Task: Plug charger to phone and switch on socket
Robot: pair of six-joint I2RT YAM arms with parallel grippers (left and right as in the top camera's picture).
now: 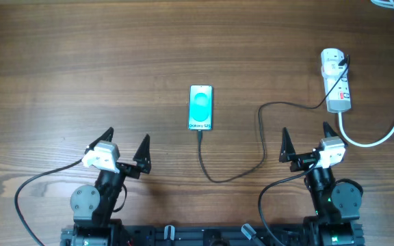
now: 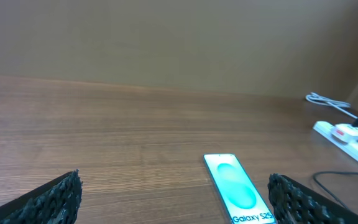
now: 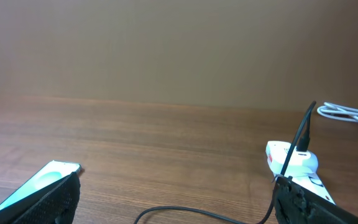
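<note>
**A:** What fills the overhead view?

**B:** A brown wooden table (image 1: pixel 60 61). Two arms sit at its near edge. The left gripper (image 1: pixel 126 140) and the right gripper (image 1: pixel 305 135) both have their fingers spread wide, and neither holds anything.

**A:** Where is the socket?

**B:** Far right. The socket (image 1: pixel 336 85) is a white strip whose long axis runs away from the robot. It lies near the right gripper, ahead of it and a little to its right. The left gripper is well apart from it, across the table. A thick white cord (image 1: pixel 378 140) curls off its near end toward the right edge.

**A:** And the phone?

**B:** The phone (image 1: pixel 201 107) lies flat mid-table, its teal screen facing up, between the two grippers and beyond them. Its long axis also runs away from the robot, with the lettered end nearest.

**A:** The charger?

**B:** The charger (image 1: pixel 262 137) is a thin black cable. It leaves a plug at the socket's far end and loops over the table to the left of the right gripper. Its tip (image 1: pixel 200 132) meets the phone's near edge. Whether the tip is fully seated is too small to tell.

**A:** So what is left?

**B:** Likely the switch. A small red mark (image 1: pixel 340 96) sits toward the socket's near end. I judge the right arm best placed to reach it, moving forward and slightly right.
</note>
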